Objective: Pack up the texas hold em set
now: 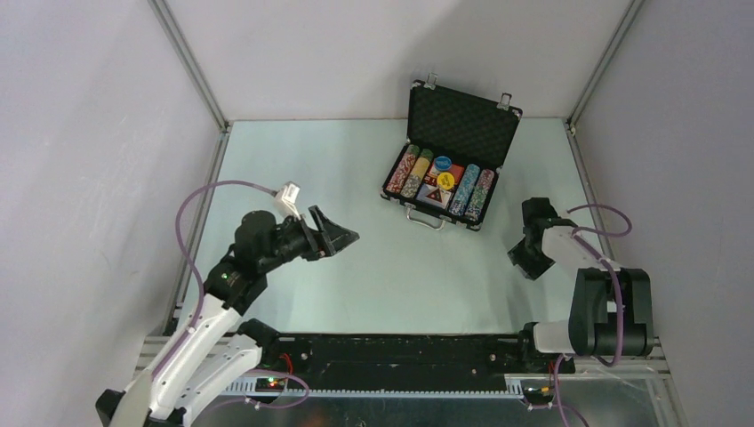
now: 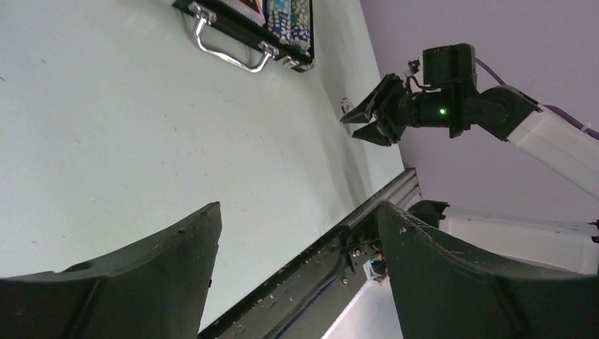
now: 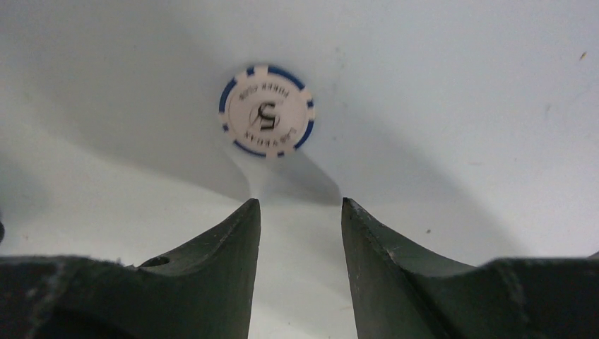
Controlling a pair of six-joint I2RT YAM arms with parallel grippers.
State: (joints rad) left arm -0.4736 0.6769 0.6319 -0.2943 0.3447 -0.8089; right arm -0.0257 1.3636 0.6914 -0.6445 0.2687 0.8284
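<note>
Overhead and left wrist: common briefcase [image 1: 462, 124]

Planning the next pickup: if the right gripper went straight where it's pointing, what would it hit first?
Most likely the blue-and-white poker chip, lying flat on the table just ahead of the open right gripper; exact depth is unclear.

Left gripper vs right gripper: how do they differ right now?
The left gripper stands wide open; the right gripper is open with a narrower gap. The left gripper hangs over the table left of the case; the right gripper points down at a blue-and-white chip right of it. Both hold nothing.
</note>
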